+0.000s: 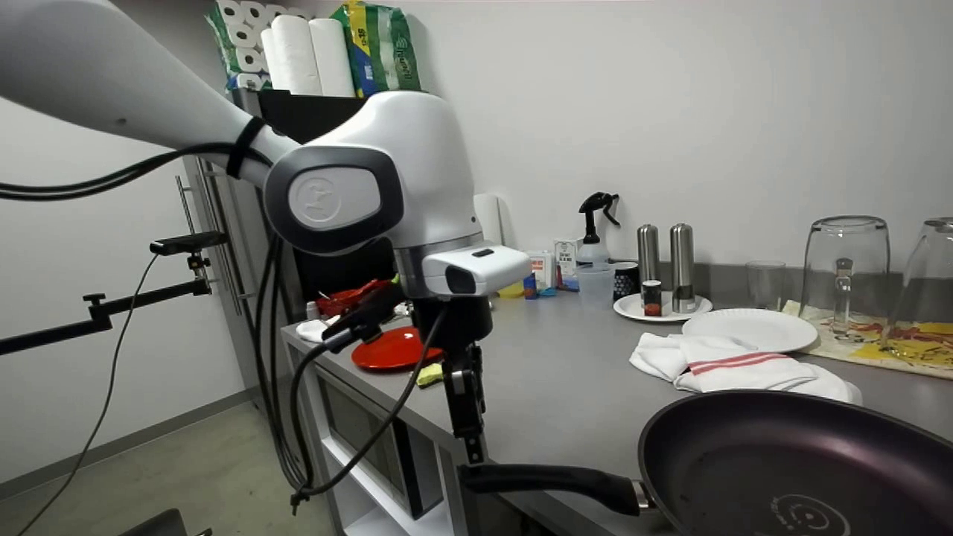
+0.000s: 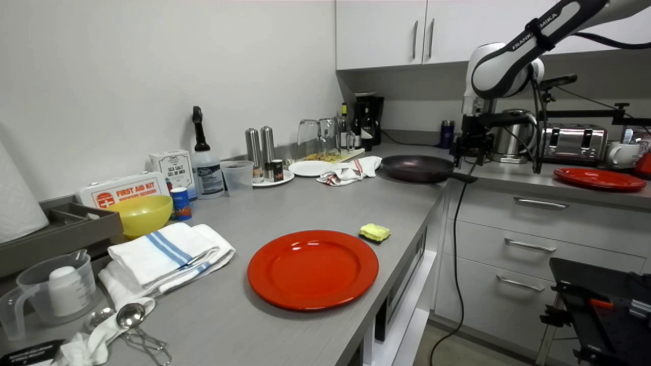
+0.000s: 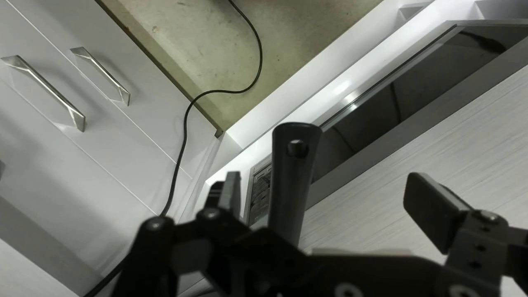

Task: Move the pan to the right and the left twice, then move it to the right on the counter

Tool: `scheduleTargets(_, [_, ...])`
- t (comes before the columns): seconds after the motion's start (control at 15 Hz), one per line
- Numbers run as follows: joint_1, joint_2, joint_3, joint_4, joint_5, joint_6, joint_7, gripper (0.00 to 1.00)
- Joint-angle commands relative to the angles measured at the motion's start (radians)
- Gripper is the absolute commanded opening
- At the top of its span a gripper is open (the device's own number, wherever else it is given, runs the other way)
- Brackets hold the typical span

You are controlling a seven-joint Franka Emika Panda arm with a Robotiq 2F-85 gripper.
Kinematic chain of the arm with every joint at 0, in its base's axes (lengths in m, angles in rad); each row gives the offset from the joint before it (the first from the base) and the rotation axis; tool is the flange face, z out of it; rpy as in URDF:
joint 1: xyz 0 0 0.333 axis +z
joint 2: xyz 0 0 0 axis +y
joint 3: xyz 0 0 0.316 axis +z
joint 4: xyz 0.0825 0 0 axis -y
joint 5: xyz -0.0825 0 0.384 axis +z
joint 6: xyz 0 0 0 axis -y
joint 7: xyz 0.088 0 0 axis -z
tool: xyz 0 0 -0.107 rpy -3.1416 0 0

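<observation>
Near the corner of the bench [image 2: 295,203], the pan [image 2: 414,169] lay by the front edge with its handle [image 3: 291,181] jutting past it, and the jaws stood spread wide, the handle showing between them in the wrist view but not pinched. Just beside the pan lay a red-striped towel [image 1: 744,365], too close to tell whether they touched, with a white plate [image 1: 752,327] and two glass jugs [image 1: 846,260] beyond it. Well apart along the bench, a yellow sponge [image 2: 375,232] sat beside a red plate [image 2: 313,269], and a spray bottle [image 2: 208,170] stood near the wall [image 2: 203,61].
</observation>
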Motion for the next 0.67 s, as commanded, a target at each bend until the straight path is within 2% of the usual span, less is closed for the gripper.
scheduleTargets(0.0, [-0.006,0.058,-0.009,0.023,0.003,0.046,-0.013,1.0])
scheduleTargets(0.6, [-0.025,0.134,-0.019,0.052,0.096,0.153,-0.012,1.0])
